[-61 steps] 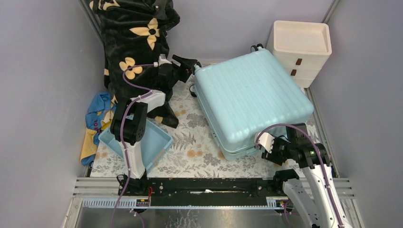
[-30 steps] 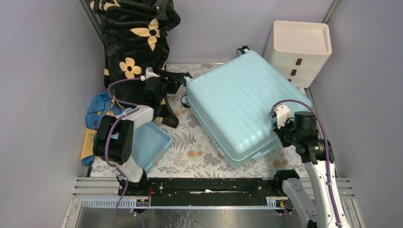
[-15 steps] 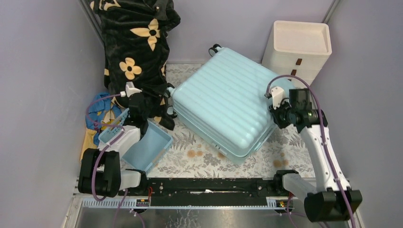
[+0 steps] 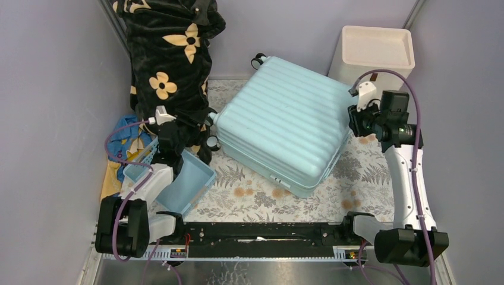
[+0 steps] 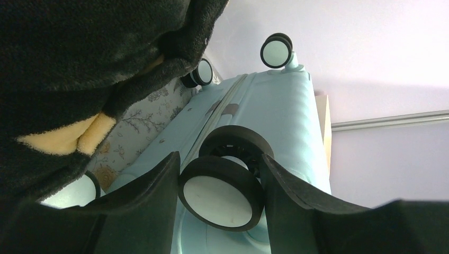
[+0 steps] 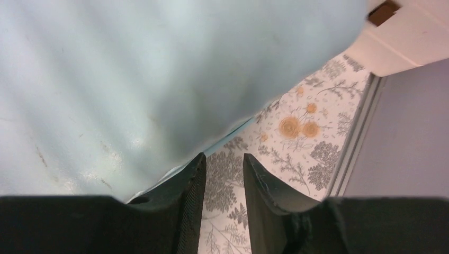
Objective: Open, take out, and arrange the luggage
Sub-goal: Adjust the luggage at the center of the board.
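Observation:
The luggage (image 4: 279,127) is a pale aqua ribbed suitcase lying shut and flat on the floral mat (image 4: 362,178), turned at an angle. My left gripper (image 4: 205,135) is at its left corner. In the left wrist view both fingers of that gripper (image 5: 219,159) press on a black-rimmed wheel (image 5: 221,193) of the luggage (image 5: 275,111). My right gripper (image 4: 355,122) hangs at the case's right corner. In the right wrist view this gripper (image 6: 224,157) stands open beside the shell (image 6: 132,69), with only the mat between its fingers.
A black blanket with yellow flowers (image 4: 169,53) hangs at the back left, against the left arm. A small blue basket (image 4: 178,181) sits front left, by a blue and yellow cloth (image 4: 122,139). A cream drawer unit (image 4: 377,50) stands back right. Walls close in on both sides.
The luggage has swung counter-clockwise and slid left and back. My left gripper drew nearer with the wheel. My right gripper moved toward the back along the case and closed partway.

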Controlling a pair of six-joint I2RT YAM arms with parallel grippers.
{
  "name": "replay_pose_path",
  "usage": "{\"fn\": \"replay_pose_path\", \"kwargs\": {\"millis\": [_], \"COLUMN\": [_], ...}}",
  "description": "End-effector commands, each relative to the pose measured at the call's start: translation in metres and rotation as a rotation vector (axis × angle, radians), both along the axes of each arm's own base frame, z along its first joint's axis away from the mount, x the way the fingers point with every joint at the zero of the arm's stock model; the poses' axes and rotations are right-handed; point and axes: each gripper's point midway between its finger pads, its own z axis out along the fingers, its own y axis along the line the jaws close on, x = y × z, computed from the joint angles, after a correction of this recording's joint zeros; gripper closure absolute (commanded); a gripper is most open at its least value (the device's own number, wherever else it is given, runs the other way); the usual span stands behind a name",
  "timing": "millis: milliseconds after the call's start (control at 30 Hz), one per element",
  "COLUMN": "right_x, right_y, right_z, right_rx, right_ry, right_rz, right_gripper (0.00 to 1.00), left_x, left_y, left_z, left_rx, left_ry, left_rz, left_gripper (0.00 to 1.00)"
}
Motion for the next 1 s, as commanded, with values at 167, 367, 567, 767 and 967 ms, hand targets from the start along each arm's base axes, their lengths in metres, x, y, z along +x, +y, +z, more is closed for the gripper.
{"fn": "replay_pose_path", "kwargs": {"millis": [167, 367, 567, 767, 967], "right_x": [0.022, 0.038, 0.060, 0.088, 0.093], "right_y": [-0.007, 0.004, 0.018, 0.018, -0.010], "right_z": [0.009, 0.001, 0.006, 0.022, 0.060], "right_rx": [0.155, 0.250, 0.337, 0.359, 0.232], "right_ry": [-0.109, -0.087, -0.085, -0.111, -0.220], "right_rz": [-0.094, -0.078, -0.022, -0.010, -0.082], "right_gripper": [0.64, 0.67, 0.69, 0.69, 0.66], "left_x": [-0.034, -0.051, -0.067, -0.079, -0.092], "left_y": [-0.033, -0.041, -0.049, -0.064, -0.099], "left_z": [0.033, 0.033, 0.027, 0.023, 0.021], "left_rx": [0.020, 0.026, 0.036, 0.041, 0.061], "left_ry": [-0.111, -0.113, -0.098, -0.088, -0.080], "left_rz": [-0.203, -0.269, -0.330, -0.409, -0.509], "left_gripper": [0.83, 0.83, 0.83, 0.82, 0.83]}}
